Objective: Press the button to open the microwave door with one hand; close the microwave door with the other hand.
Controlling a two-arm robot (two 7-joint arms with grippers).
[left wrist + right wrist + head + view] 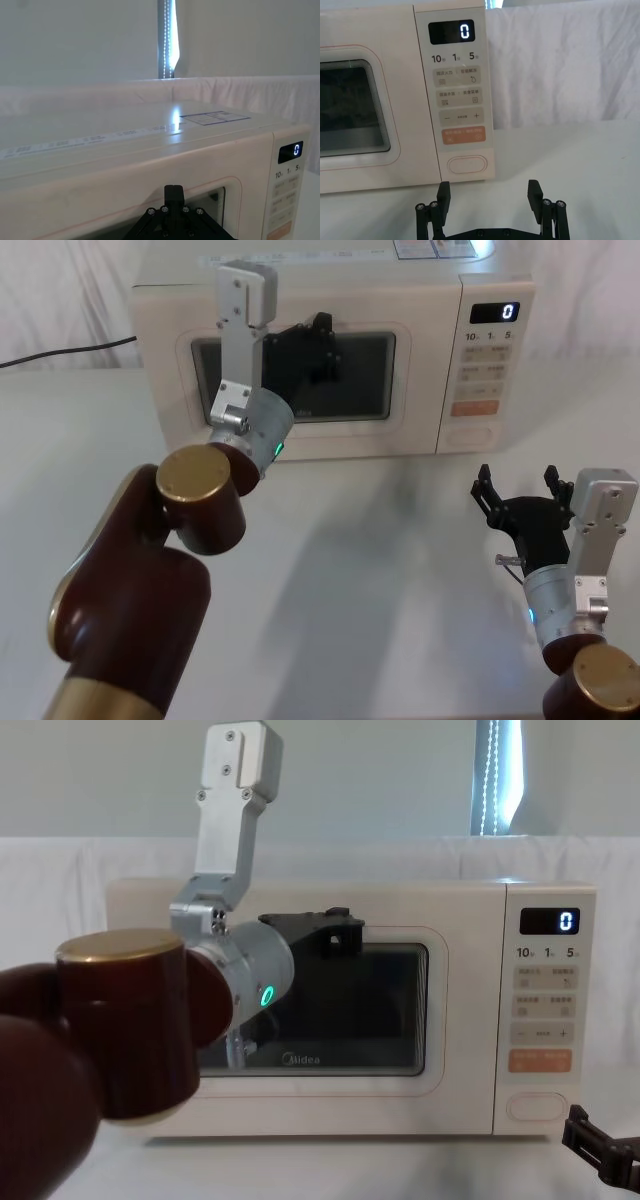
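Left gripper [318, 340] is up against the door [400, 390], and most of it is buried behind its own silver wrist and the big maroon elbow, so whether its jaws are open or closed, I cannot tell. In the left wrist view just one black prong tip pokes up over the door's upper frame; the rest is cut off at the edge. Whether it actually touches the door is hard to make out.

Over to the right gripper [517, 485]: jaws spread wide, nothing between them, hovering just above the table [380, 540]. In the right wrist view both fingers [443, 192] stand upright and well apart, and the button [467, 164] sits framed between them at twelve o'clock, farther off, not touched. In the chest view only a corner of this gripper peeks in, cut off.

Left arm reaches high, forearm angled up toward one o'clock. Right arm is low, wrist pointing forward at the panel [488, 370].

Door sits flush and closed; display [495, 312] reads 0. The button is at the panel's foot, six o'clock from the orange key [474, 408].
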